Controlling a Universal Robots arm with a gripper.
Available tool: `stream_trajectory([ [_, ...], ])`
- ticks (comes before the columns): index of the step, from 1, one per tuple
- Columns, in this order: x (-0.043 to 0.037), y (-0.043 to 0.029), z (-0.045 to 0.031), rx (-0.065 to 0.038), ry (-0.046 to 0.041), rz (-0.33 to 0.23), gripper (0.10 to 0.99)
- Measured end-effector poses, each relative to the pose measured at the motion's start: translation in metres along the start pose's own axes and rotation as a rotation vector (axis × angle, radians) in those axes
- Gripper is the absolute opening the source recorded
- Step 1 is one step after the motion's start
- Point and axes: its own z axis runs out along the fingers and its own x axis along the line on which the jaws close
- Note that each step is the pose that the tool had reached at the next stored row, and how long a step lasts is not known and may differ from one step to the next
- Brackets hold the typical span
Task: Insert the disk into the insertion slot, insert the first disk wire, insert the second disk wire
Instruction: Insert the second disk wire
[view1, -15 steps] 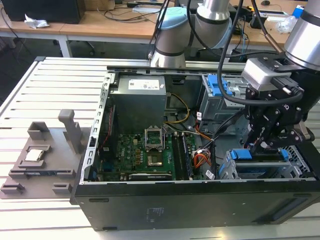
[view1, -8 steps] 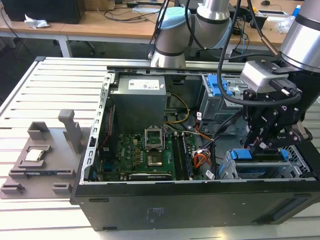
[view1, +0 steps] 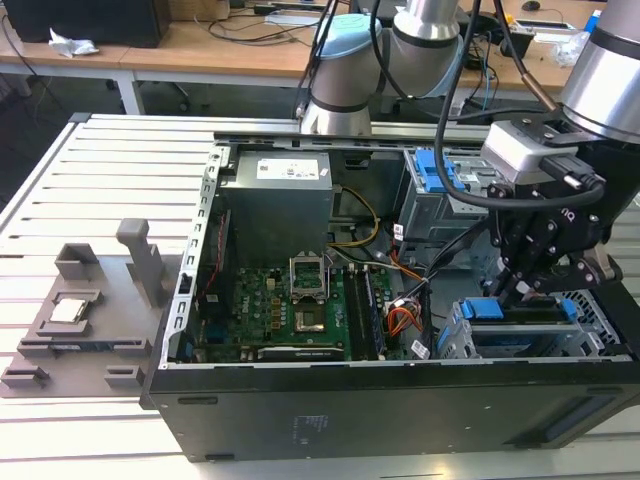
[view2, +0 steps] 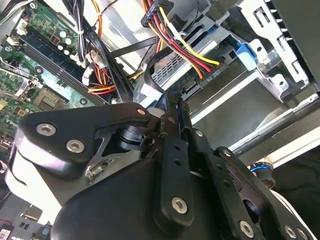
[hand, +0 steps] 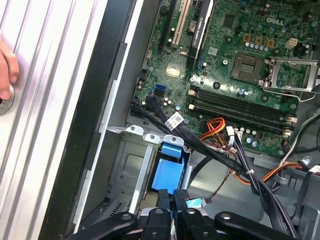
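The claw (hand: 172, 212) is pinched nearly closed on a small connector just above the disk (hand: 169, 176). Bundled cables (hand: 210, 155) crowd beside the insertion slot (view1: 520, 340).

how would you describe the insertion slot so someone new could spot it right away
Start at the open black computer case and go to its near corner at the exterior view's right. The insertion slot is the low grey metal cage under the gripper. Unlike the taller grey bay behind, it lies flat and wide.

Disk (view1: 520, 312) seemingly in insertion slot (view1: 590, 335)
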Motion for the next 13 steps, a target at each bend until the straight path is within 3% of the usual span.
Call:
stream_trajectory([
  [3,0.0018,-0.0039,-0.0066,-0.002,-0.0033,0.0,0.153],
  [4,0.0021,-0.0047,-0.0066,-0.002,-0.0131,-0.001,0.153],
  [5,0.0022,-0.005,-0.0065,0.002,-0.0325,-0.001,0.153],
  [7,0.0021,-0.005,-0.006,0.002,-0.0429,0.02,0.153],
  [9,0.0021,-0.0051,-0.0054,-0.002,-0.0466,0.074,0.153],
  [13,0.0025,-0.0068,-0.0043,-0.006,-0.0463,0.125,0.153],
])
